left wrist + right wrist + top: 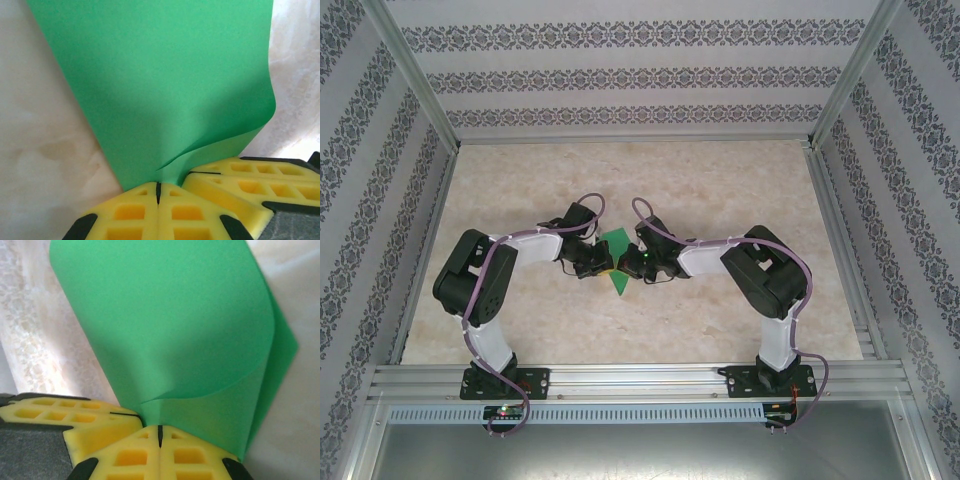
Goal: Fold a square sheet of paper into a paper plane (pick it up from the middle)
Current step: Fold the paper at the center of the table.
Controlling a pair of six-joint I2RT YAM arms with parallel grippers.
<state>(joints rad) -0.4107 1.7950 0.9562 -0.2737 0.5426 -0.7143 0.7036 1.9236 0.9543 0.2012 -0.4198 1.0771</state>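
Note:
The square sheet of paper is bright green and lies on the middle of the table, bent into a soft fold between both grippers. My left gripper is shut on its edge from the left, my right gripper from the right, fingertips almost touching. In the left wrist view the sheet rises from my closed left gripper, one layer curling over to the right, with the other gripper's yellow fingers beside it. In the right wrist view the sheet rises from my closed right gripper, and the left gripper's yellow fingers press in from the left.
The beige marbled table is walled by patterned panels at the back and sides. An aluminium rail runs along the near edge where both arm bases are bolted. Both arms bend inward to the table's centre.

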